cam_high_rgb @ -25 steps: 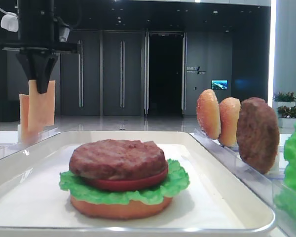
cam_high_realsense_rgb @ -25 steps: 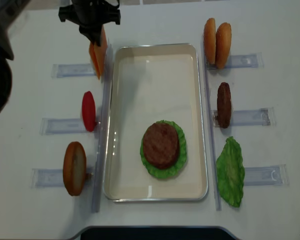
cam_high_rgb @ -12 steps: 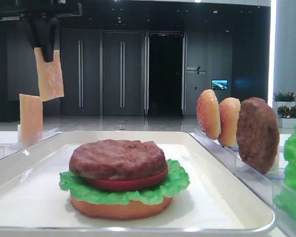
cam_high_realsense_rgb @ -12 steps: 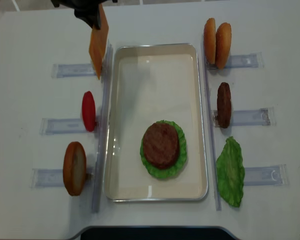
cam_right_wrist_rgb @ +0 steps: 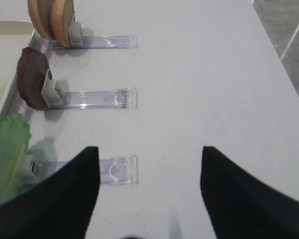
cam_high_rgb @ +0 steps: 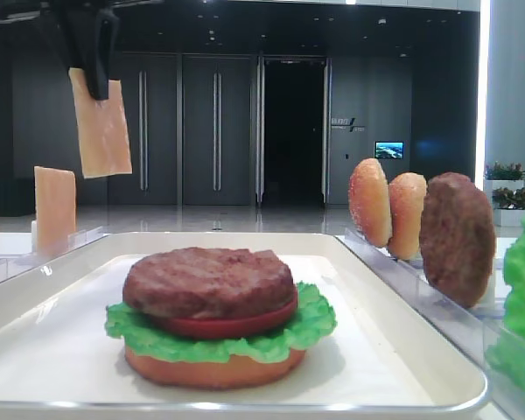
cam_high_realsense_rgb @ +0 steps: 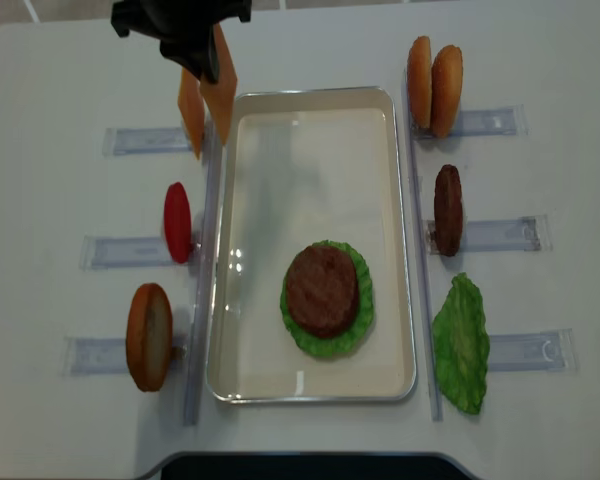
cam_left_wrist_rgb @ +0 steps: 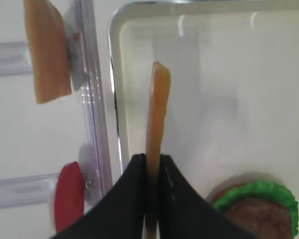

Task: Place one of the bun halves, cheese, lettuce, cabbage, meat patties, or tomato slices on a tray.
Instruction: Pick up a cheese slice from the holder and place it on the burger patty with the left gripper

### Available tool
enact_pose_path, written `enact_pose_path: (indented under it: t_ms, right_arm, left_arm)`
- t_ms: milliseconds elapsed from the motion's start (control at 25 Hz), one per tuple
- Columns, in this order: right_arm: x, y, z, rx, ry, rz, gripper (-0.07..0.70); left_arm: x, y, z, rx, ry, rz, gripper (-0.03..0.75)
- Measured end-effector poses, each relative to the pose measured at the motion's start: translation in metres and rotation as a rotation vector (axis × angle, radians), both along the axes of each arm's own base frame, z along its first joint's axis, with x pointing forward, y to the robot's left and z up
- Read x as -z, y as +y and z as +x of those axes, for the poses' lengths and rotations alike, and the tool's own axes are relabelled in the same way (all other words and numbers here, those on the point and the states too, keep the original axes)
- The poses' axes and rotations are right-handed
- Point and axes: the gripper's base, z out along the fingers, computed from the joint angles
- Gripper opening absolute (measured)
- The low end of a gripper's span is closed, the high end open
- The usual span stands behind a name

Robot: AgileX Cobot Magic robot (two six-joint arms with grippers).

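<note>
Left gripper (cam_left_wrist_rgb: 150,164) is clamped on a cheese slice (cam_high_rgb: 101,122), held edge-up in the air over the tray's (cam_high_realsense_rgb: 310,390) far-left corner. A 2nd cheese slice (cam_high_realsense_rgb: 189,112) is seen upright in a clear rack (cam_high_realsense_rgb: 145,140) by the surface's far-left edge. On the tray, nr its near end: bun base, lettuce (cam_high_realsense_rgb: 358,330), tomato, meat patty (cam_high_realsense_rgb: 322,290) stacked. Right gripper (cam_right_wrist_rgb: 145,199) is seen spread wide, nothing betw. its fingers, above the surface's right side, beside spare lettuce leaf (cam_right_wrist_rgb: 7,154).
</note>
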Motion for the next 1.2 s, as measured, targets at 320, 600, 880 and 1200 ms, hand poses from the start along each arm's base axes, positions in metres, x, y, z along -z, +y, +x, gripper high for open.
enact_pose_path:
  t_ms: [320, 600, 880, 1200]
  right_arm:
    - [0.000, 0.000, 0.000, 0.000, 0.000, 0.000, 0.450]
    - [0.000, 0.000, 0.000, 0.000, 0.000, 0.000, 0.450]
    - [0.000, 0.000, 0.000, 0.000, 0.000, 0.000, 0.450]
    - [0.000, 0.000, 0.000, 0.000, 0.000, 0.000, 0.450]
  left_arm:
    - [0.016, -0.026, -0.033, 0.057, 0.054, -0.069, 0.031]
    - [0.020, -0.031, -0.072, 0.067, 0.042, -0.170, 0.031]
    - [0.007, -0.033, -0.102, 0.110, 0.000, -0.232, 0.031]
    - [0.025, -0.052, -0.121, 0.153, -0.002, -0.396, 0.031]
